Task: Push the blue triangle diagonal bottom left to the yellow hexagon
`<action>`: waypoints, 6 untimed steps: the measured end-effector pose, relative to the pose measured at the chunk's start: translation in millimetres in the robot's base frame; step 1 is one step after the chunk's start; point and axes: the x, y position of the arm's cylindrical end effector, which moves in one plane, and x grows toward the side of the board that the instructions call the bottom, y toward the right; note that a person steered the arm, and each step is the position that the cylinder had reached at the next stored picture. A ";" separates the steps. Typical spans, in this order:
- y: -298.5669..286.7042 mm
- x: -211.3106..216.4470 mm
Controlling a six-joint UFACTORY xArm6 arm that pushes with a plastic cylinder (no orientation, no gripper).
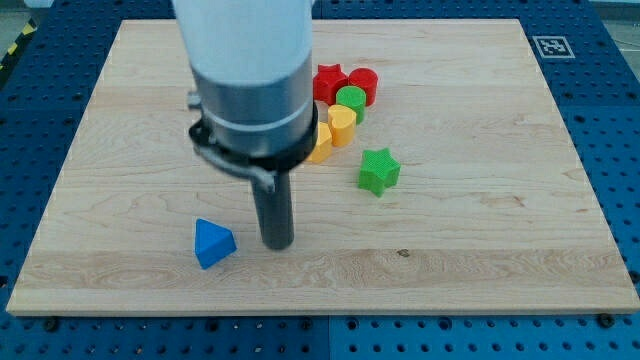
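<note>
No brand or readable writing shows; only a black-and-white square marker [553, 46] sits past the top right corner of the wooden board [480, 200]. The blue triangle [213, 243] lies low on the board, just to the view's left of my tip [277, 244], a narrow gap between them. There are no fingers to spread or close, only a bare rod. Up-right of the blue triangle, a yellow block [322, 142], likely the hexagon, lies half hidden by the arm [250, 70].
</note>
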 end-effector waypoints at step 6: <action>-95.9 -19.8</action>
